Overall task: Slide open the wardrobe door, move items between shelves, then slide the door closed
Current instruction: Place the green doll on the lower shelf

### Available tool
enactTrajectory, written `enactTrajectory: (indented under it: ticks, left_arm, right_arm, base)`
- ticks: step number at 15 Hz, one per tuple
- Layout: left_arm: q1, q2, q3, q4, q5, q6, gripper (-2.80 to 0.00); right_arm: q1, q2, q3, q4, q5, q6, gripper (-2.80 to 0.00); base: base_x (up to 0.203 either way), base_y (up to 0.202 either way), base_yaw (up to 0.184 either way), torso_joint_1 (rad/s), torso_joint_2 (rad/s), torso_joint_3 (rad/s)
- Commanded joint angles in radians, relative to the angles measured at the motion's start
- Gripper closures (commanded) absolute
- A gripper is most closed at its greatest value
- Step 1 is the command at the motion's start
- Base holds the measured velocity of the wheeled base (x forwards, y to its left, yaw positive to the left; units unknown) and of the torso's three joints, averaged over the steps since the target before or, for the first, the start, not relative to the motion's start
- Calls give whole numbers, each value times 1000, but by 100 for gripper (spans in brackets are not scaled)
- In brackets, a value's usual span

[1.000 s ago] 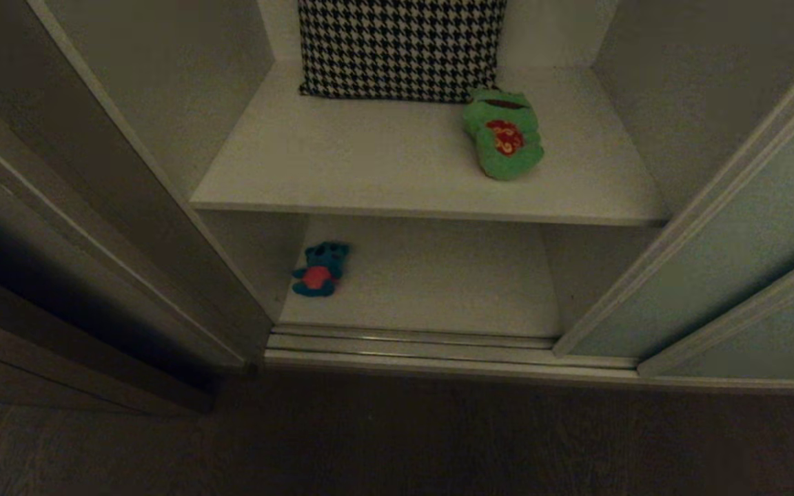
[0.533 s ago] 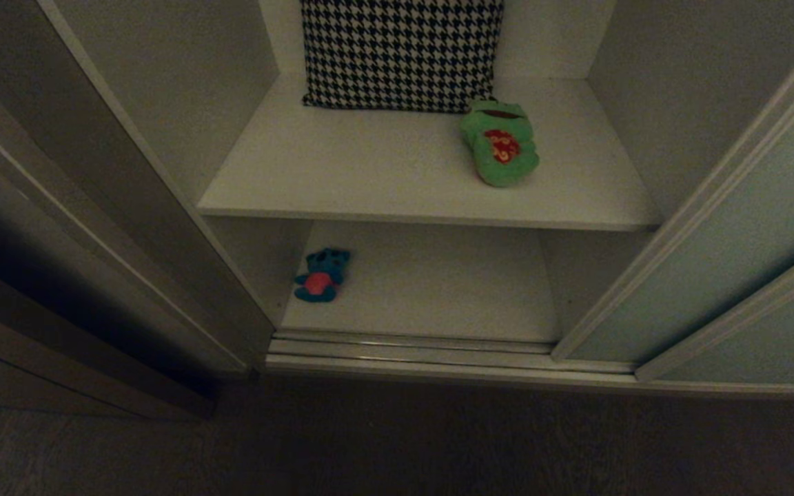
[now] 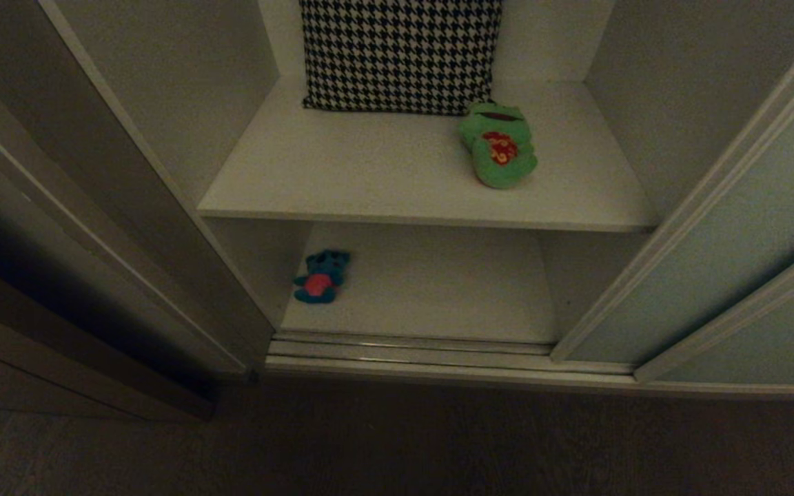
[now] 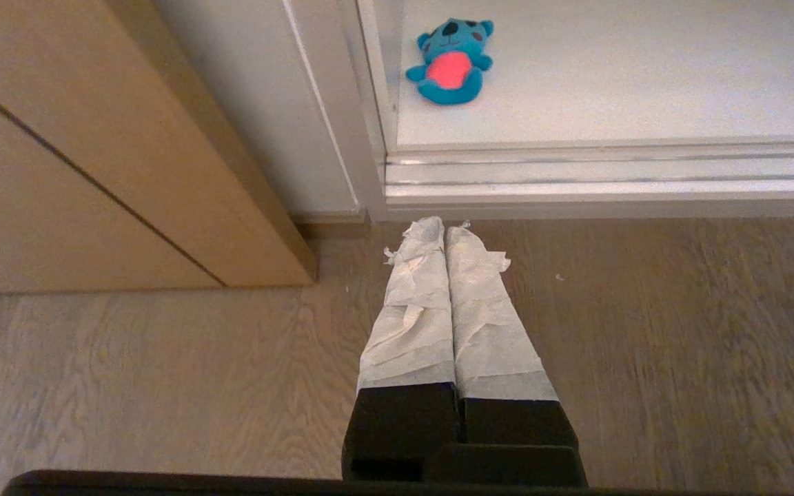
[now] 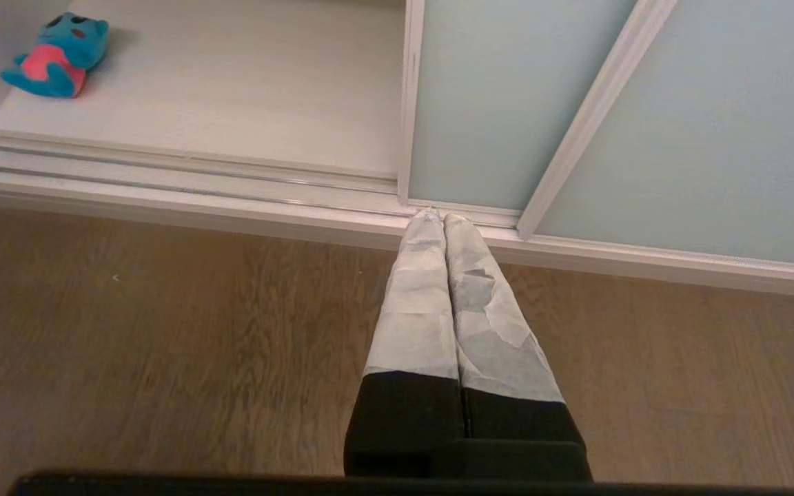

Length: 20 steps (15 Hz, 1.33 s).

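The pale grey-green sliding wardrobe door (image 3: 728, 227) (image 5: 500, 103) stands slid to the right, leaving the wardrobe open. A green frog toy (image 3: 498, 145) lies on the upper shelf (image 3: 369, 179), right of centre. A teal-blue bear with a red belly (image 3: 321, 277) (image 4: 450, 62) (image 5: 58, 56) lies on the lower shelf (image 3: 438, 289), by the left wall. My left gripper (image 4: 444, 227) hangs shut over the wooden floor, short of the door track. My right gripper (image 5: 442, 217) is also shut, its tips near the door's bottom corner. Neither holds anything, and neither arm shows in the head view.
A black-and-white houndstooth cushion (image 3: 400, 52) leans at the back of the upper shelf. A metal track (image 3: 411, 348) (image 4: 611, 179) runs along the wardrobe's threshold. Brown wooden panels (image 4: 94, 158) stand at the left. Dark wooden floor (image 3: 397, 441) lies in front.
The whole head view has shifted slightly downward, so the camera has moved. The toys, door and grippers have not moved.
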Motion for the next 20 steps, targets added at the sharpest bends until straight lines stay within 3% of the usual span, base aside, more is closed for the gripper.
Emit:
enactTrajectory:
  ticks: [1, 4, 20]
  left_arm:
    - [0, 2, 0, -1, 0, 1, 0]
    - [0, 2, 0, -1, 0, 2, 0]
    - [0, 2, 0, -1, 2, 0, 0]
  right_arm:
    - [1, 1, 0, 0, 1, 1, 0]
    - [0, 1, 0, 0, 1, 0, 0]
    - [1, 1, 0, 0, 1, 0, 0]
  base:
    - [0, 0, 0, 0, 0, 0]
    - [6, 87, -14, 8, 4, 2]
    - [0, 195, -2, 3, 0, 3]
